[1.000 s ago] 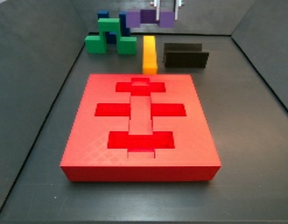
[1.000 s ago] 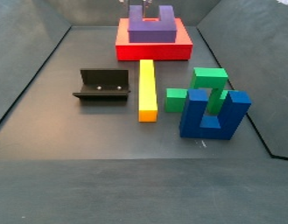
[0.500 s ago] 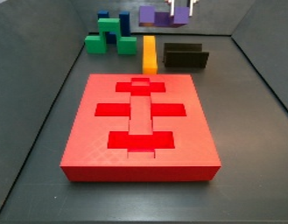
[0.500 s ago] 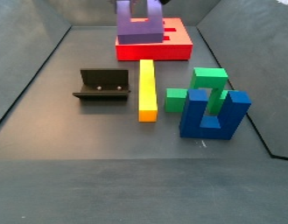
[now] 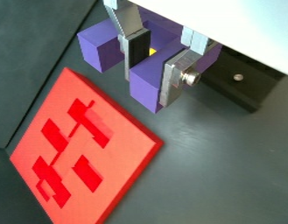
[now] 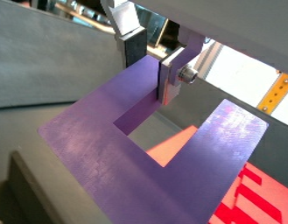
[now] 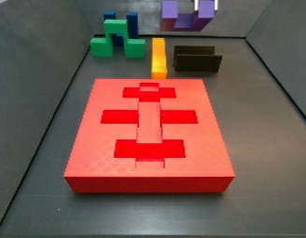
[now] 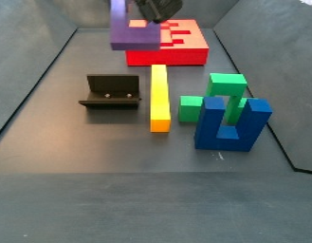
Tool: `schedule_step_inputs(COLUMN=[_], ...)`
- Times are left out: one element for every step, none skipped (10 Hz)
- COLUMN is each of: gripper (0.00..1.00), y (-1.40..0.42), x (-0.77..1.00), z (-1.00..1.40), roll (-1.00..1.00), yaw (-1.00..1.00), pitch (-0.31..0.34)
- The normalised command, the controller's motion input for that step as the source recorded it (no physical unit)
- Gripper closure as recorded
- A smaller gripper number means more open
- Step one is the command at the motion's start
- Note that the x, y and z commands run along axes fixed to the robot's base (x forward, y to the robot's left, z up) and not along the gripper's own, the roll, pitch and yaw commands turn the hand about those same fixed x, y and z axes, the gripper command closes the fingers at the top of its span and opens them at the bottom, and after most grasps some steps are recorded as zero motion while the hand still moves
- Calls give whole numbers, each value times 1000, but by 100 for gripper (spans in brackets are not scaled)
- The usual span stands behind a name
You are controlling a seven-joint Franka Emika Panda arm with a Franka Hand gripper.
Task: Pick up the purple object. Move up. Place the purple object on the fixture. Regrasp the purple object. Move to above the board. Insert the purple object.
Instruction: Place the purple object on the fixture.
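The purple object (image 7: 174, 13) hangs in the air at the back of the workspace, above and just behind the fixture (image 7: 196, 59). My gripper (image 7: 196, 6) is shut on it. In both wrist views the silver fingers (image 5: 175, 79) clamp one arm of the U-shaped purple object (image 5: 144, 90), whose notch faces away from the jaws (image 6: 111, 144). The red board (image 7: 149, 130) lies flat on the floor with its recessed cut-outs facing up. In a side view the purple object (image 8: 126, 33) floats in front of the board (image 8: 186, 46), with the gripper (image 8: 158, 9) above it and the fixture (image 8: 114, 92) lower down.
A yellow bar (image 8: 159, 95) lies between the fixture and a green stepped block (image 8: 216, 93). A blue block (image 8: 231, 125) stands beside the green one. Grey walls enclose the floor on all sides.
The gripper has carried the purple object upward and sideways, from over the far blocks toward the space above the fixture. Nothing on the floor has moved.
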Motion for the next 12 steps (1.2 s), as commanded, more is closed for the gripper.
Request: schedule_step_inputs(gripper=[100, 100, 100, 100, 100, 100, 100, 100, 100, 100, 100, 100], y=[411, 326, 234, 206, 163, 160, 154, 151, 171, 189, 191, 191], x=[977, 834, 946, 989, 803, 674, 814, 900, 871, 731, 663, 563], z=[-83, -109, -183, -237, -406, -611, -557, -329, -226, -243, -243, -203], roll=[-246, 20, 177, 214, 220, 209, 77, 0, 0, 0, -131, -331], yaw=[-211, -111, -71, -54, -3, 0, 0, -26, -46, -49, -40, -106], pitch=[-134, 0, 103, 89, 37, 149, 234, 89, 57, 117, 171, 103])
